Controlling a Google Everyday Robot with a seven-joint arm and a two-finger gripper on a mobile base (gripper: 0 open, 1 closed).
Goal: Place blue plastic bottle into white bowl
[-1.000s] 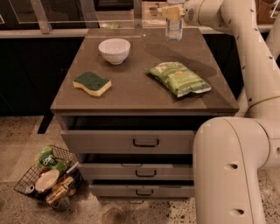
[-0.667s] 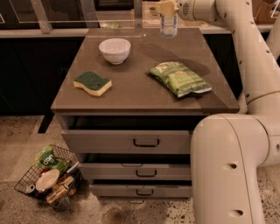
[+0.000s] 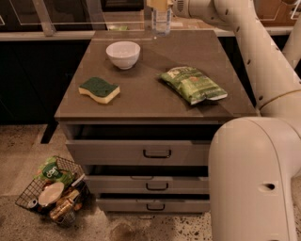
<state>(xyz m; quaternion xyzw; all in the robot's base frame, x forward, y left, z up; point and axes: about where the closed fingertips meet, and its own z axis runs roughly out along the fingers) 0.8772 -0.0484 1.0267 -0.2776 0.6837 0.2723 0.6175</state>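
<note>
The bottle (image 3: 161,21) is held upright, its top clamped between the jaws of the gripper (image 3: 159,4); the bowl (image 3: 123,53) is placed leftward, nearer the camera.

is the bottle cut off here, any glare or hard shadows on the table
camera view: the top edge crops the bottle and most of the gripper holding it over the back of the table; light is soft, only faint shadows beside the bowl and bag, no strong glare
</note>
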